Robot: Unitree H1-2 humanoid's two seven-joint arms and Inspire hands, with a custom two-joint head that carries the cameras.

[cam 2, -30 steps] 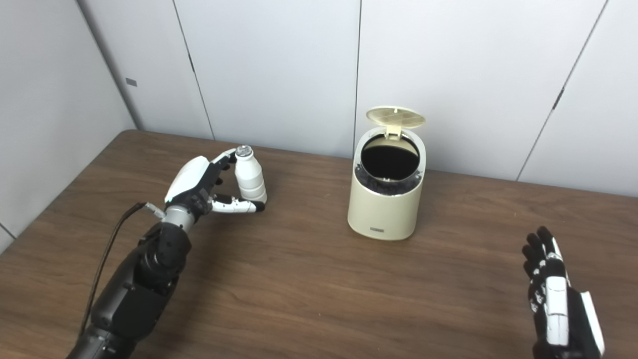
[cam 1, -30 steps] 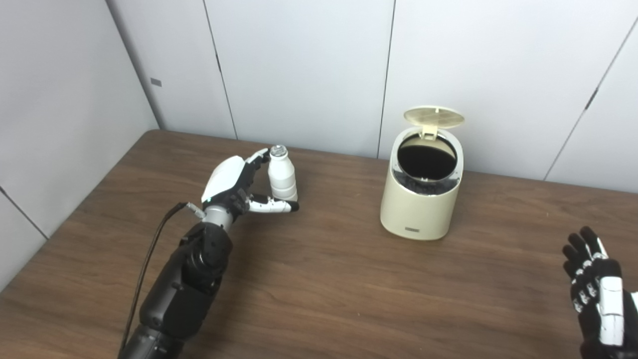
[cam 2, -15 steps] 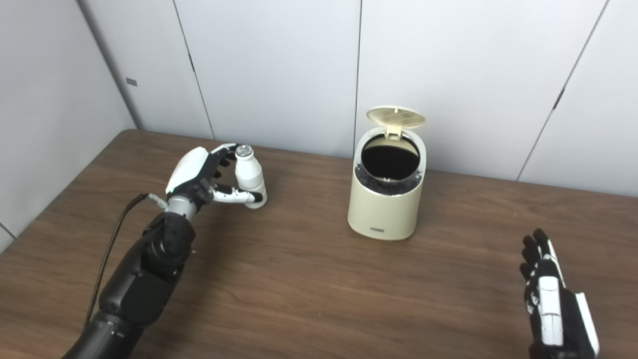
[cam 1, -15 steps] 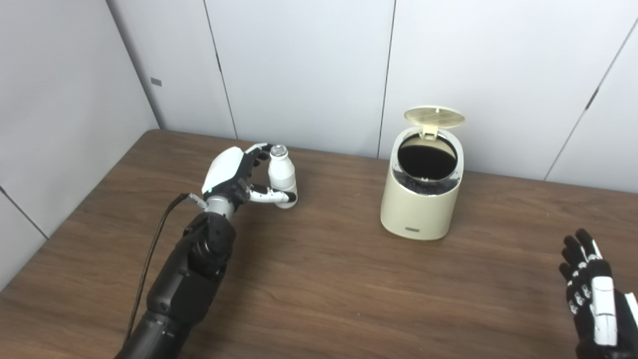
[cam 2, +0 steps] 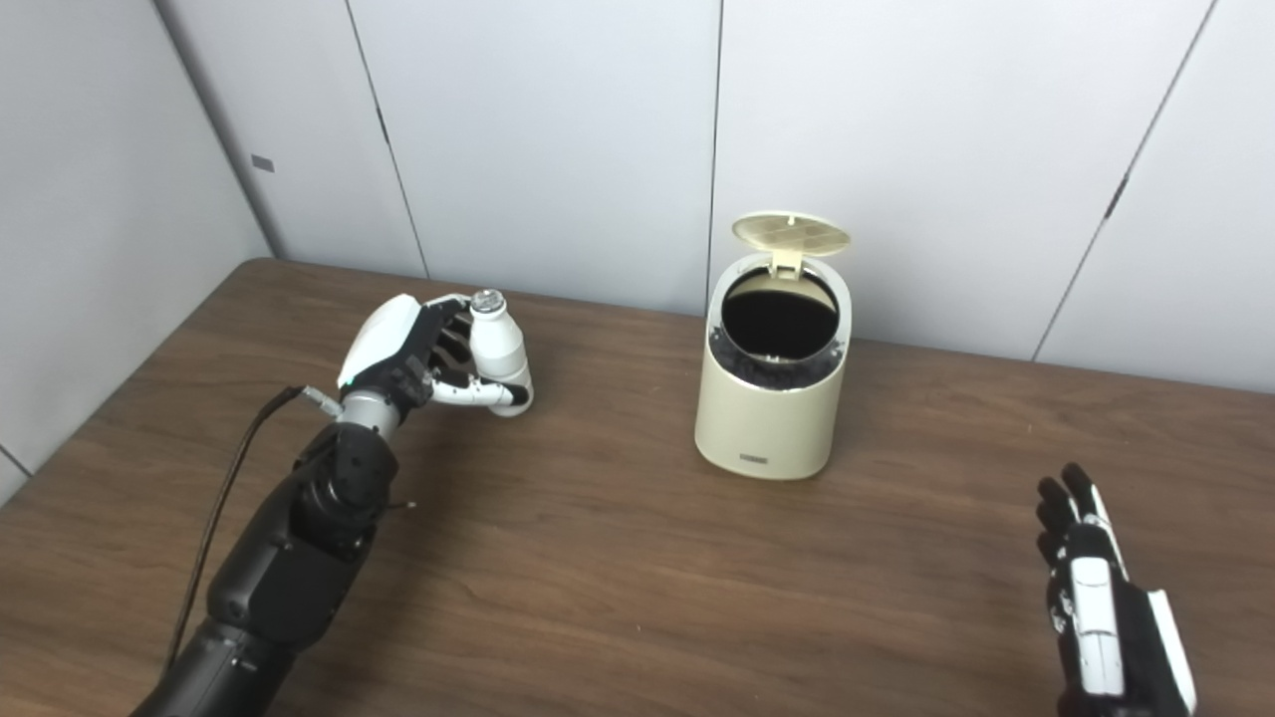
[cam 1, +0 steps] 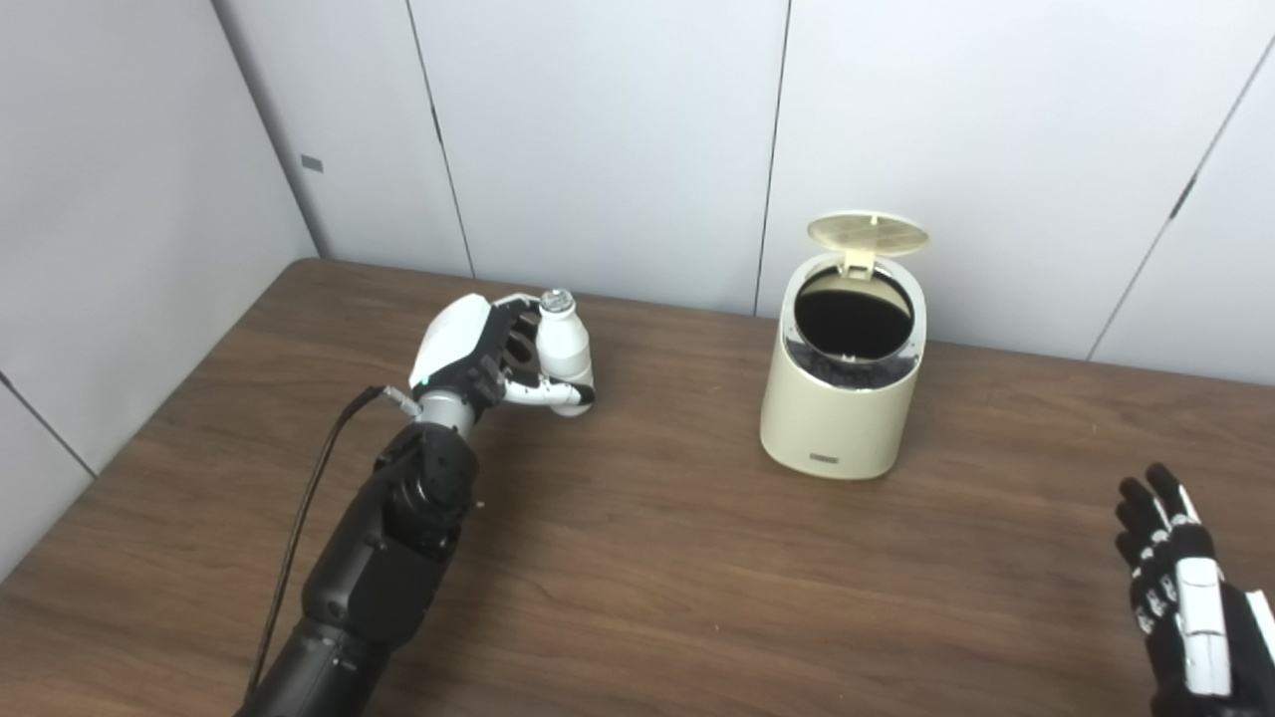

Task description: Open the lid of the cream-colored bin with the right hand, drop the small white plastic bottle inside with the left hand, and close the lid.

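The small white plastic bottle (cam 1: pixel 564 349) stands upright on the table at the left. My left hand (cam 1: pixel 468 349) wraps it from the left, fingers behind its neck and thumb (cam 1: pixel 548 394) across the front of its base. The cream-colored bin (cam 1: pixel 842 418) stands right of centre near the back wall. Its round lid (cam 1: pixel 868 233) is tipped up at the rear and the dark inside shows. My right hand (cam 1: pixel 1180 597) hovers low at the right edge, fingers spread and holding nothing, well clear of the bin.
The brown wooden table (cam 1: pixel 647 578) runs back to grey wall panels right behind the bin. A black cable (cam 1: pixel 309 518) trails along my left forearm. Bare wood lies between the bottle and the bin.
My left hand has moved in on the bottle and curled its fingers and thumb around it. My right hand has sunk a little toward the lower edge. The bin and lid have not moved.
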